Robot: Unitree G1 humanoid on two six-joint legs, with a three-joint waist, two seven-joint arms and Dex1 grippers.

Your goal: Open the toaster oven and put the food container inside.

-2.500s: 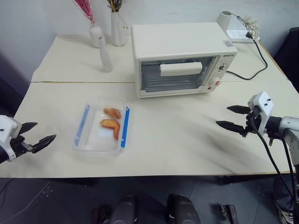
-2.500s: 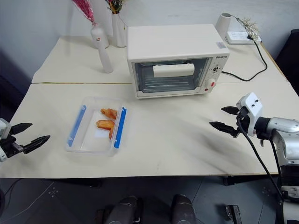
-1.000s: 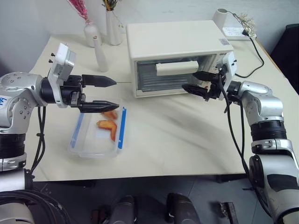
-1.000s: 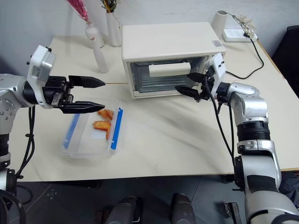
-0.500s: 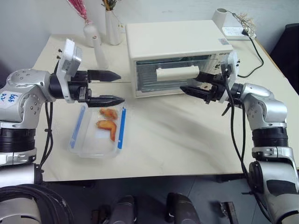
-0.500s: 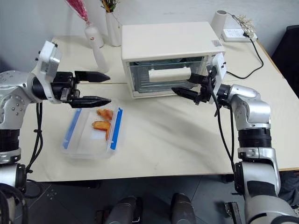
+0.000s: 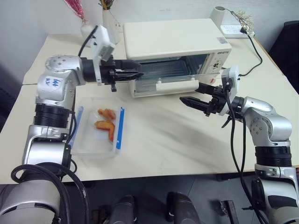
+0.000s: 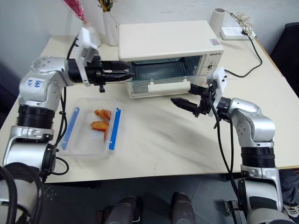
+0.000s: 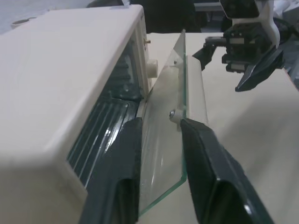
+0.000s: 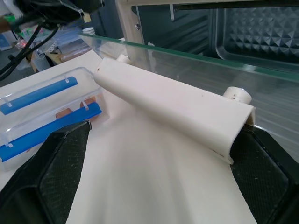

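At the oven's left edge, we are closing our left gripper in the air above the half-open glass door (image 9: 161,154) of the toaster oven (image 7: 173,39). Our right gripper (image 7: 196,93) is hovering spread wide just beside the white bar handle (image 10: 173,109), while the food container (image 7: 98,126) is sitting on the table (image 7: 177,140) in front of the oven, to its left.

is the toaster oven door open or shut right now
Partly open. The glass door of the toaster oven tilts outward from its top edge, its bar handle swung away from the oven front, the left gripper above the door.
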